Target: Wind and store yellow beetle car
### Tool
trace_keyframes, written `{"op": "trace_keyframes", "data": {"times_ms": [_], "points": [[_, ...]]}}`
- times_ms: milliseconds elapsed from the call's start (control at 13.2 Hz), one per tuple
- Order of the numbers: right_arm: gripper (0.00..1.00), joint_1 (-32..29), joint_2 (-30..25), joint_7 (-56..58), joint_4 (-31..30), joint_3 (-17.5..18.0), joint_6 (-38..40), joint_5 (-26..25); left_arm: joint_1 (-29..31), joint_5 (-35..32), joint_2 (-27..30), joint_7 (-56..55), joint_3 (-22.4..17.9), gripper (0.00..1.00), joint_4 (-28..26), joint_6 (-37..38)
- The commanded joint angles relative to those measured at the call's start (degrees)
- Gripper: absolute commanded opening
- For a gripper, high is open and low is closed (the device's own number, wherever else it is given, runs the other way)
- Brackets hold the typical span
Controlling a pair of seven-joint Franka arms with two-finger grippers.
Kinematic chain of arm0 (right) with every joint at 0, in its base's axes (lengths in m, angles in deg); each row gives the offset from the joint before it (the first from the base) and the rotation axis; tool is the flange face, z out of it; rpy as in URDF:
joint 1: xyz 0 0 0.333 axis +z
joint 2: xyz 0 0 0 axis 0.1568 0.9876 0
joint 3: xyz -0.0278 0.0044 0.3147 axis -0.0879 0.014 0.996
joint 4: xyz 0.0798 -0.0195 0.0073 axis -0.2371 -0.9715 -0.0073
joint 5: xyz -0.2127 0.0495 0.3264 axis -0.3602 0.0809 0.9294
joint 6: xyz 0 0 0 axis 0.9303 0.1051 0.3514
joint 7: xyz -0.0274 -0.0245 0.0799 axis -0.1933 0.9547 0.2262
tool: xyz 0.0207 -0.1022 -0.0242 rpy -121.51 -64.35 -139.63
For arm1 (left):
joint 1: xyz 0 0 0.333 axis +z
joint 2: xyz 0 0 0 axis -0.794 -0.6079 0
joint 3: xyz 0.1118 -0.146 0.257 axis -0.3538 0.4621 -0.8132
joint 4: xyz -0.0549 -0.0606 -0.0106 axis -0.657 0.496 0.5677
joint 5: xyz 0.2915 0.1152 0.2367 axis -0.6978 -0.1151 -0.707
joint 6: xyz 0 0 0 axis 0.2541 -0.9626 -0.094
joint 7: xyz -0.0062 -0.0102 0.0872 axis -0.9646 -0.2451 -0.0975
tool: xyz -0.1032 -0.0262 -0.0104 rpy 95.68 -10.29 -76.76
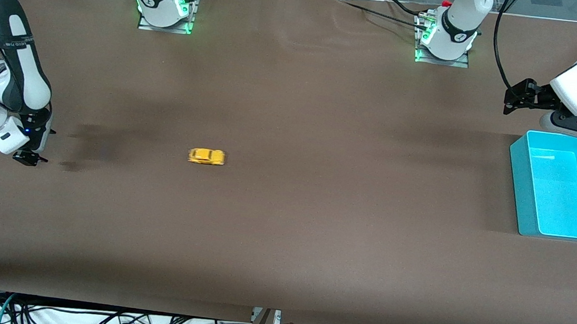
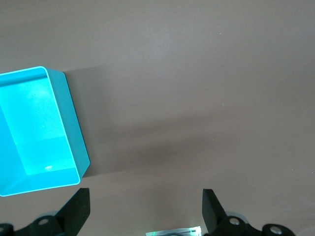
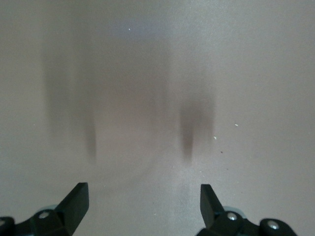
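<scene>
Brown tabletop, car wound and let go as far as I can judge: only storing left to do. My right gripper (image 3: 142, 196) has jaws spread wide, holding nothing, low over bare table at the right arm's end. Left gripper (image 2: 145, 204) likewise wide open and empty, up by the teal bin (image 1: 521, 179), waiting. Yellow beetle car (image 1: 207, 156) sits on its wheels approx mid-table, well apart from both grippers and the bin. Bin looks empty, though one small glint inside I can't identify.

Robot lab: bolted arm bases (image 1: 165, 10), brown-covered table (image 1: 280, 246), loose cables (image 1: 93, 318).
</scene>
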Motion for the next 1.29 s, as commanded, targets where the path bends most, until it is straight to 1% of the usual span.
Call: {"op": "trace_keyframes", "data": {"times_ms": [0, 530, 758, 985, 1061, 1212], "points": [[1.00, -0.3, 0.3, 0.9, 0.9, 0.4, 1.0, 0.8, -0.4, 0.3, 0.2, 1.8, -0.6, 1.00, -0.1, -0.4], [1.00, -0.2, 0.0, 0.8, 1.1, 1.1, 1.0, 0.8, -0.4, 0.3, 0.0, 1.8, -0.6, 1.00, -0.1, -0.5], [1.00, -0.3, 0.0, 1.0, 2.5, 1.5, 2.0, 0.8, -0.5, 0.3, -0.2, 1.9, -0.5, 1.00, -0.1, -0.5], [1.00, -0.2, -0.1, 1.0, 3.2, 1.5, 2.9, 0.8, -1.8, 1.1, -2.3, 7.3, 0.5, 1.00, -0.2, -0.5], [1.00, -0.1, 0.0, 0.9, 3.6, 1.6, 3.3, 0.8, -2.3, 2.3, -3.5, 10.6, 1.8, 1.00, -0.2, -0.5], [1.00, 0.3, 0.0, 0.9, 4.7, 1.6, 4.2, 0.8, -4.2, 6.8, -6.7, 15.5, 3.2, 1.00, -0.4, -2.0]]}}
